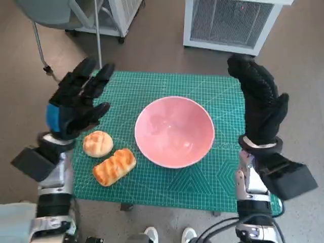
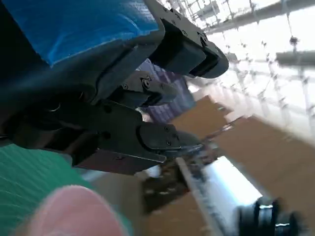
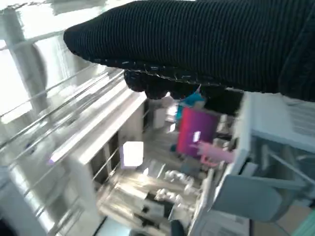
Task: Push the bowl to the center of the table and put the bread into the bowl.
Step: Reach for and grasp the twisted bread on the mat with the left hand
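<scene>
Bowl [image 1: 174, 131] between both robot hands

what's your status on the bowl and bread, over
Left hand open, right hand open, both raised, holding nothing. Pink bowl mid-mat, empty. Round bun and long bread lie beside it. Nothing between them.

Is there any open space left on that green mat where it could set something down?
Yes: the green mat is bare along its near edge below the pink bowl, and at its far edge beyond the bowl. It is crowded near the left hand, where the round bun and long bread lie.
</scene>
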Tool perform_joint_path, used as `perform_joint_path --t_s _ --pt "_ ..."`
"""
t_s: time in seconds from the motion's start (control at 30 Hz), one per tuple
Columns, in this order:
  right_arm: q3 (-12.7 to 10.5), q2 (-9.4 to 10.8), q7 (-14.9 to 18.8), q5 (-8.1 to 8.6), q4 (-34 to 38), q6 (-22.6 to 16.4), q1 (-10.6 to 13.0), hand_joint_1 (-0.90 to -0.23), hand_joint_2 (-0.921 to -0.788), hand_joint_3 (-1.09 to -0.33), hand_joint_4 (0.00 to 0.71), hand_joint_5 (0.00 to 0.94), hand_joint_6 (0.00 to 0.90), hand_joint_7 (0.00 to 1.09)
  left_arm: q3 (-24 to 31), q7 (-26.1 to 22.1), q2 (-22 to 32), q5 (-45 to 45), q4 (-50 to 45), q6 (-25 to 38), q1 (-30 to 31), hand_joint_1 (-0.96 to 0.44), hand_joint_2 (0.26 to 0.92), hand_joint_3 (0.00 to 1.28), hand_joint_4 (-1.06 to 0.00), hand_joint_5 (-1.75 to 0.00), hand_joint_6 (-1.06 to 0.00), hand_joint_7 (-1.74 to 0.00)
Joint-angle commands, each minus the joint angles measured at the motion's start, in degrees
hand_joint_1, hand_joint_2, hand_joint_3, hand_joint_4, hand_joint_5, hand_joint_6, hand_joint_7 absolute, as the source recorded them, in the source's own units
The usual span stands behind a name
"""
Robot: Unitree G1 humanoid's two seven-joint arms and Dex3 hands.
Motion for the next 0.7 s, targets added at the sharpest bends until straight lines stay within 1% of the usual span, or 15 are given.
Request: perform_joint_path --t_s 0.03,0.1,0.13,0.17,0.2,0.23,0.37,0.57,0.7 --pt "1.1 -0.8 0.7 -1.07 -2.2 0.6 2.5 -0.523 -0.921 -0.763 0.317 0.005 -0.001 0.70 0.4 0.8 5.8 6.5 -5.2 1.0 5.2 -0.22 0.921 0.14 -0.43 0.00 -0.53 0.00" --pt "1.3 -1.2 0.7 -1.17 -2.4 0.6 2.6 -0.522 -0.921 -0.763 0.318 0.006 -0.001 0.70 0.7 0.8 8.3 9.3 -9.4 4.4 8.1 -0.27 0.921 0.09 -0.38 0.00 -0.52 0.00" --pt "1.3 -1.4 0.8 -1.19 -2.6 0.7 2.7 -0.522 -0.921 -0.763 0.318 0.006 -0.001 0.70 1.0 0.2 9.9 10.6 -12.5 7.2 10.0 -0.28 0.921 0.08 -0.37 0.00 -0.52 0.00" --pt "1.4 -1.5 0.7 -1.20 -2.7 0.8 2.8 -0.522 -0.921 -0.763 0.318 0.006 -0.001 0.71 1.2 -0.1 10.9 11.5 -14.7 9.4 11.3 -0.31 0.913 0.06 -0.33 0.00 -0.51 0.00" --pt "1.4 -1.6 0.7 -1.21 -2.9 0.9 2.9 -0.522 -0.921 -0.763 0.318 0.006 -0.001 0.71 1.6 -0.7 12.3 12.6 -17.6 12.3 13.0 -0.32 0.910 0.06 -0.32 0.00 -0.50 0.00" --pt "1.4 -1.7 0.6 -1.23 -3.2 1.1 3.1 -0.521 -0.921 -0.764 0.318 0.006 -0.001 0.71 1.9 -1.1 13.2 13.3 -19.9 14.5 14.4 -0.36 0.893 0.03 -0.28 0.00 -0.49 0.00" --pt "1.5 -1.9 0.0 -1.54 -4.6 2.3 3.7 -0.513 -0.921 -0.766 0.317 0.006 -0.001 0.70 3.4 -3.1 16.4 15.2 -27.7 21.9 19.6 -0.39 0.860 0.01 -0.25 0.00 -0.47 0.00" --pt "1.5 -1.7 -1.0 -2.05 -6.5 4.1 4.5 -0.501 -0.921 -0.771 0.316 0.005 -0.001 0.70 4.1 -6.5 18.2 12.1 -31.4 25.4 24.7 -0.34 0.825 0.00 -0.27 -0.01 -0.45 0.00" --pt "1.6 -1.4 -1.5 -2.23 -7.5 5.2 4.9 -0.499 -0.921 -0.772 0.316 0.005 -0.001 0.70 3.4 -7.3 18.8 13.2 -33.8 28.3 27.6 -0.32 0.817 0.00 -0.29 -0.02 -0.43 0.00"
